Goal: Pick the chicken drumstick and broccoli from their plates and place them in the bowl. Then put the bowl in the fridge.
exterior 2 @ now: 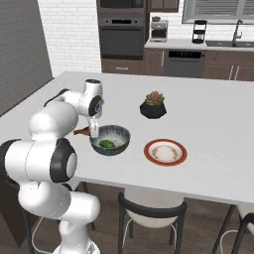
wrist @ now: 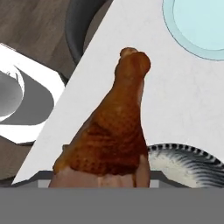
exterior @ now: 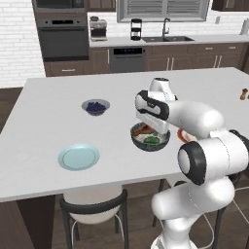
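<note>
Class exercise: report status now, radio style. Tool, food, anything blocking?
Tool shut on drumstick, at the bowl rim. Broccoli in bowl. Blue plate and red-rimmed plate bare. No obstruction seen.

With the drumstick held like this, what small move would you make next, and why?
Probably shift the end effector slightly farther over the bowl, then release. The chicken drumstick hangs at the bowl's rim, its bone end sticking outward over the counter, while the broccoli already lies inside.

Even, bright light (soft shadows), slightly blurry.
</note>
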You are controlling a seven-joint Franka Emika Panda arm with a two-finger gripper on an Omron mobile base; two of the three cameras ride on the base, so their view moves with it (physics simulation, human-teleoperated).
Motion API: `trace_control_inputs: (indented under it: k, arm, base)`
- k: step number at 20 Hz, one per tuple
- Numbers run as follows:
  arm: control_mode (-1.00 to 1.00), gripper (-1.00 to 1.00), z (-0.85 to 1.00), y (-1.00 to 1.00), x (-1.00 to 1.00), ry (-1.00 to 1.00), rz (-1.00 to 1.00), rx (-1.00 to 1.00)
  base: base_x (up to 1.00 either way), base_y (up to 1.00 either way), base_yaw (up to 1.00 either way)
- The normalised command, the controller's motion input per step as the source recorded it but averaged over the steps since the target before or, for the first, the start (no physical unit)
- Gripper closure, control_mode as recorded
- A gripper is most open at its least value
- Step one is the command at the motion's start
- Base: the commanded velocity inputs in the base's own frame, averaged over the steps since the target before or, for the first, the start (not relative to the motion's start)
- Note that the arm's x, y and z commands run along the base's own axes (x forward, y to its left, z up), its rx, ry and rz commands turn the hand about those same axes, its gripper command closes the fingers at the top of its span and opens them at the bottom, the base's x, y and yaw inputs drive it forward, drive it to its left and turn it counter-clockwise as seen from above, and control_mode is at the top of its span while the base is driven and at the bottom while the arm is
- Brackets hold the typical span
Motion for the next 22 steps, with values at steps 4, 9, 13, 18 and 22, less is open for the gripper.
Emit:
trace_control_inputs:
  k: [4, 9, 13, 18, 22]
  arm:
    - [-1.0, 1.0, 0.0, -0.97, 0.38, 0.01, 0.0, 0.1]
    - [-1.0, 1.0, -0.07, -0.47, 0.7, 0.06, -0.04, 0.02]
    - [-1.0, 1.0, -0.37, 0.0, 0.76, 0.06, -0.12, 0.0]
    - [-1.0, 1.0, -0.42, 0.0, 0.08, 0.04, -0.08, 0.0]
    - [-1.0, 1.0, -0.26, 0.18, -0.24, 0.0, -0.05, -0.01]
  base:
    - [0.0, 0.0, 0.0]
    - [0.0, 0.0, 0.0]
    - [0.0, 0.0, 0.0]
    - [0.0, 0.0, 0.0]
    - [0.0, 0.0, 0.0]
